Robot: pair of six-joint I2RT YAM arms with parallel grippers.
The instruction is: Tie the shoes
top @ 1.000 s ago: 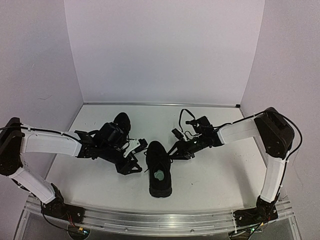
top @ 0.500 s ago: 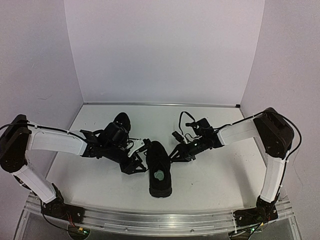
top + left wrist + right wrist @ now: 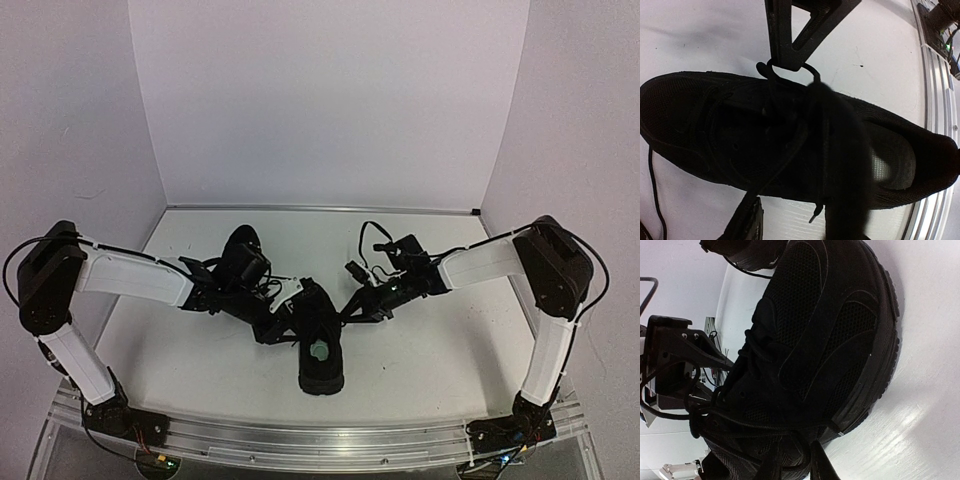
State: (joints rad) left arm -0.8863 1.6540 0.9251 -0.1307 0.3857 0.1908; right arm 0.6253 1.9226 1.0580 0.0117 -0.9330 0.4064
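Your left gripper [image 3: 283,315] has slid in since 1 s ago. Its jaws now spread across the near shoe [image 3: 322,365] mid-table, with 1 lace [image 3: 762,69] looped on a finger. Right gripper [image 3: 350,305] sits at the laces; can't tell its grip. Far shoe [image 3: 243,243] waits. No knot yet.

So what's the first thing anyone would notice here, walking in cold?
Two white robot arms, the left arm and the right arm, lean in from either side and meet over a black shoe in the middle of the table. A pale patch shows inside its opening. A second black shoe lies farther back, partly hidden by the left arm.
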